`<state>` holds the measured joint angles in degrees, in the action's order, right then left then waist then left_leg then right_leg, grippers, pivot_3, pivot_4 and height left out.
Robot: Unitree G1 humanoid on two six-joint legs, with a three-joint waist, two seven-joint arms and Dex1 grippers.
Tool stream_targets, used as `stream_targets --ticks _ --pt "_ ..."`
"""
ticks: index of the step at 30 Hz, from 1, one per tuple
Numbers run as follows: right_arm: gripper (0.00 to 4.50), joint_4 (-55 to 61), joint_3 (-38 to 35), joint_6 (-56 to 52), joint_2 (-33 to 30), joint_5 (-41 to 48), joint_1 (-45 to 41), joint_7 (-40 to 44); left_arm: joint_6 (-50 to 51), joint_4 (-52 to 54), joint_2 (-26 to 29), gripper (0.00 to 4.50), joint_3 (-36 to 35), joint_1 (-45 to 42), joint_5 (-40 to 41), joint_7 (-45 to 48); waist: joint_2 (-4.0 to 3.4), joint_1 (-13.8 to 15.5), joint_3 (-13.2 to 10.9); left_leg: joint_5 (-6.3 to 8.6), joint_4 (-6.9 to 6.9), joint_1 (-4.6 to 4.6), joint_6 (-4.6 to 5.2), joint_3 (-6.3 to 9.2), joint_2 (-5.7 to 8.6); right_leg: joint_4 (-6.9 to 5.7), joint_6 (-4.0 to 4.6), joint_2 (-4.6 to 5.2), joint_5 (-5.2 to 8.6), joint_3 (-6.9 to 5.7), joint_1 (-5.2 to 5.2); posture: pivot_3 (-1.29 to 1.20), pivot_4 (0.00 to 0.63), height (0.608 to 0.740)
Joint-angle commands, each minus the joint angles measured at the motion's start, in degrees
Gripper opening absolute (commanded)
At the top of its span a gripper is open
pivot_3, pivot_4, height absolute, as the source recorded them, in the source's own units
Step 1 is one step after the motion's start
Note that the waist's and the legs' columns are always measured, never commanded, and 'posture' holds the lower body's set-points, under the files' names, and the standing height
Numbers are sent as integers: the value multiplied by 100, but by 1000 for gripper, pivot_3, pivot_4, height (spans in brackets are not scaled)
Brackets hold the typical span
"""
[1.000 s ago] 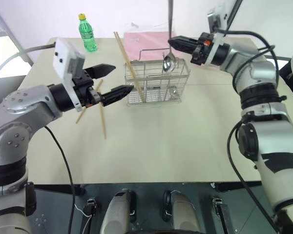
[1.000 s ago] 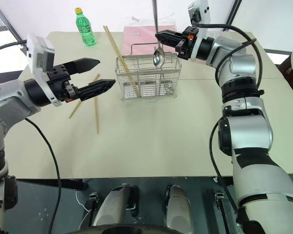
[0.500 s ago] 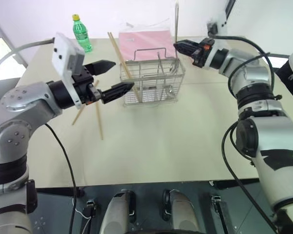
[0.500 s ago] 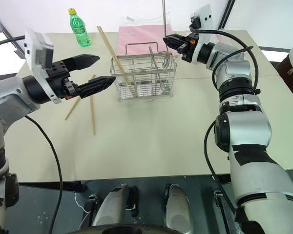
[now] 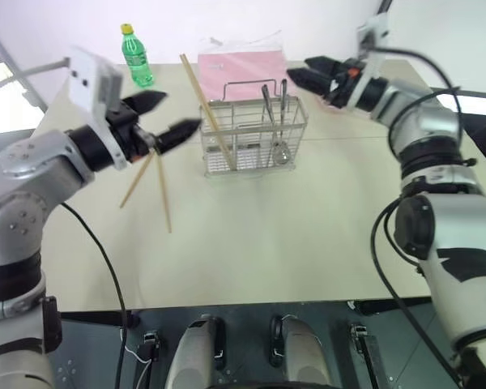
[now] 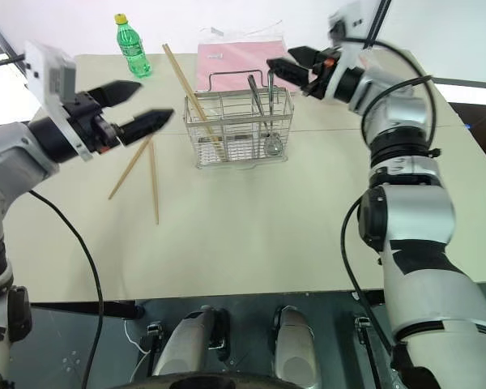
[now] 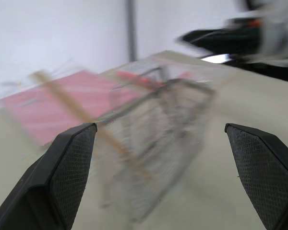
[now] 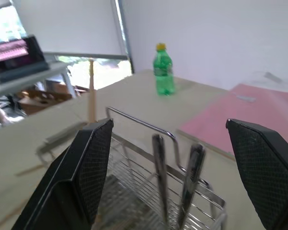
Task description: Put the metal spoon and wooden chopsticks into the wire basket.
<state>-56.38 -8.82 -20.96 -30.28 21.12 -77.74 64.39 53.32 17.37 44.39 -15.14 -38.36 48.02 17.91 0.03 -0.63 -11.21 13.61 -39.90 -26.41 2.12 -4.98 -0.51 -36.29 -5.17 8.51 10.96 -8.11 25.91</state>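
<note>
Two silver-grey metal arms with round joints and small screws near the left shoulder. Black bands between the arm parts. Thin black cables looping along both arms. A white box-shaped camera on each wrist. Left gripper point(image 5: 162, 116) and right gripper point(image 5: 301, 71) each with two pointed black fingers point(image 7: 67, 177), bumpy like a grid inside. A bit of orange at the right wrist.

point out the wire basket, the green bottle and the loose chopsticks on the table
wire basket point(image 6: 236, 142): right eye view, front wire wall.
green bottle point(image 6: 128, 47): right eye view, middle of the body.
loose chopsticks point(image 6: 154, 182): right eye view, mid-length of the one nearer the basket.
</note>
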Motion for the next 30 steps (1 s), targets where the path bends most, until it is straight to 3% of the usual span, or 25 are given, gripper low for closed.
stream_targets --ticks 1,5,9,20,30 --pt "3828 1586 -37 -930 -342 634 139 1006 190 -753 5 4500 -432 -287 -385 -643 0 -12 0 0 1 1 1 -1 0 1 -1 0 0 0 0 0 150 692" --pt "3828 3572 247 -2094 -785 1326 1155 1813 496 -2031 413 4500 94 -540 -1083 -486 11 2 7 3 2 3 5 0 0 2 -6 0 4 -2 -6 0 150 692" --pt "3828 4604 233 -2540 -911 1650 1832 1698 235 -3171 595 4500 803 -877 -1719 269 9 12 6 5 0 -1 4 -9 3 0 -5 7 3 0 5 0 150 692" --pt "3828 5647 -220 -2893 -971 2138 2716 717 -1040 -5654 222 4500 2032 -1739 -3245 1941 14 38 5 5 -1 -17 3 -26 0 -7 -3 11 1 5 35 0 150 692" --pt "3828 5912 -393 -2975 -1217 2439 3003 373 -1554 -6516 -192 4500 2527 -2027 -4211 2605 16 17 4 9 -5 -19 11 -27 -2 -8 -3 13 0 6 39 0 150 692"
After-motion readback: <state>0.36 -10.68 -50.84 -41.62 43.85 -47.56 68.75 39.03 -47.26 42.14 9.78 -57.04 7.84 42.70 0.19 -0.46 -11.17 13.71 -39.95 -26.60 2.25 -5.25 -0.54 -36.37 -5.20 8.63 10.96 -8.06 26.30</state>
